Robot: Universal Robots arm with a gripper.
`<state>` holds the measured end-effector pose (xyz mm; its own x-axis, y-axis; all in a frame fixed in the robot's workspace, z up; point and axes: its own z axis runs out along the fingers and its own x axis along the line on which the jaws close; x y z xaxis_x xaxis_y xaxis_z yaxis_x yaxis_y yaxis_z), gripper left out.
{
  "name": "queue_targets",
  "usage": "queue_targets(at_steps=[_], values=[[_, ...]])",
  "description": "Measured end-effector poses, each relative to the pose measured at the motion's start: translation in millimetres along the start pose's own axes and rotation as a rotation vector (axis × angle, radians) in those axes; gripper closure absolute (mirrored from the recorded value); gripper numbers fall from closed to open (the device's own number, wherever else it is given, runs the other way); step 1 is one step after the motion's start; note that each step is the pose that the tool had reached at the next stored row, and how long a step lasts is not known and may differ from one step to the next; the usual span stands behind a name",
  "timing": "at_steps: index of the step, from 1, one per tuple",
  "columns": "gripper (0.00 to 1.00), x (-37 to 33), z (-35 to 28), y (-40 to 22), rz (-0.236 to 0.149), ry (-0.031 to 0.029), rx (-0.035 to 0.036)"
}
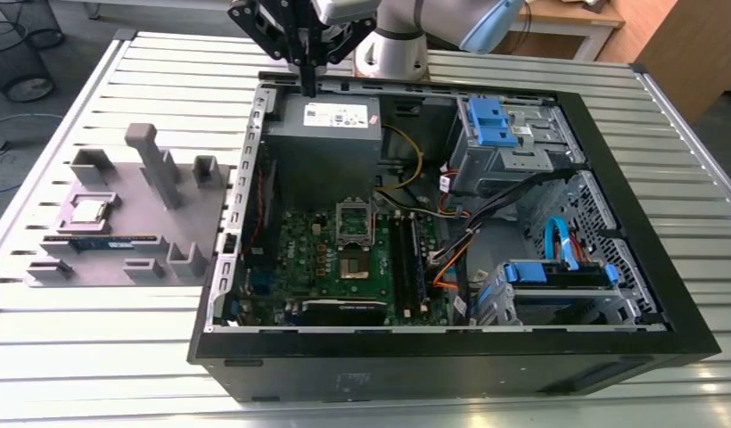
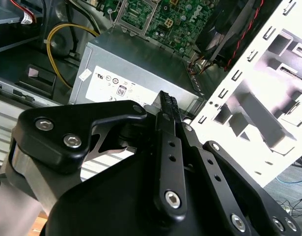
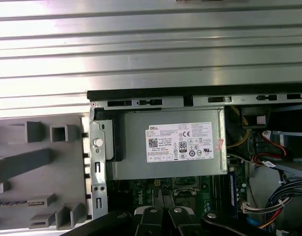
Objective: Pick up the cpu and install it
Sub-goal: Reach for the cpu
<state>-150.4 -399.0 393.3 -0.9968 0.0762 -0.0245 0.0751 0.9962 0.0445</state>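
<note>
Gripper closed, by PSU; cpu on grey fixture

Open computer case, apparently plastic fixture

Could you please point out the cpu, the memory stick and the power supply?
cpu [image 1: 90, 210]: exterior view, its silvery top.
memory stick [image 1: 104, 241]: exterior view, its middle.
power supply [image 3: 170, 144]: first wrist view, its white label.

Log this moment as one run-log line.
hand: shut, empty, over grey metal power supply box | small silvery square cpu: on grey plastic fixture tray, untouched | install: not done
</note>
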Motion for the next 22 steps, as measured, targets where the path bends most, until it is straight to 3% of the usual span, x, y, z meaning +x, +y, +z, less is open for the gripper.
queue_targets(at_steps=[20,22], values=[[0.89,25.7,-0.3,-1.9,0.0,0.0,-0.0003],[0.89,46.4,-1.0,-3.5,0.0,0.0001,-0.0002]])
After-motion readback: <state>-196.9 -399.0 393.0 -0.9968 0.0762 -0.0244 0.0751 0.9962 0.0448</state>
